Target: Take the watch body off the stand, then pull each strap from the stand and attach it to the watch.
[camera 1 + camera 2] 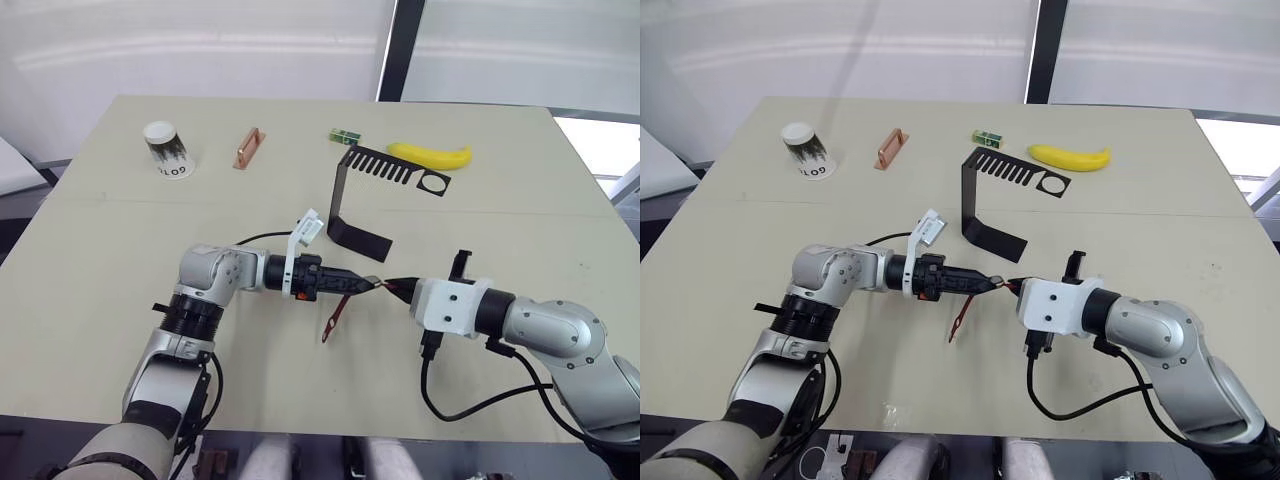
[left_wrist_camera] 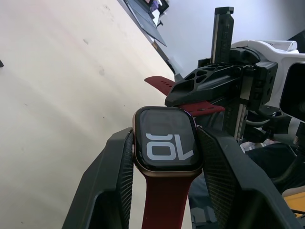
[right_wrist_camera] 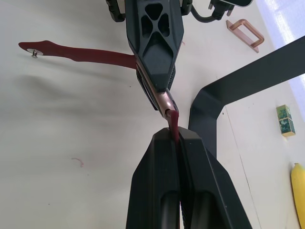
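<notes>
My left gripper is shut on the watch body, gripping its two sides with the dark screen showing. One dark red strap is fixed to the body and hangs down toward the table. My right gripper is shut on the other strap, whose free end sticks out clear of the body. Both grippers meet tip to tip at the table's middle front. Just behind them stands the black stand, with nothing in the slots or ring of its top arm.
Along the far side lie a paper cup, a copper handle-shaped bar, a small green block and a banana. Black cables trail from both wrists over the table.
</notes>
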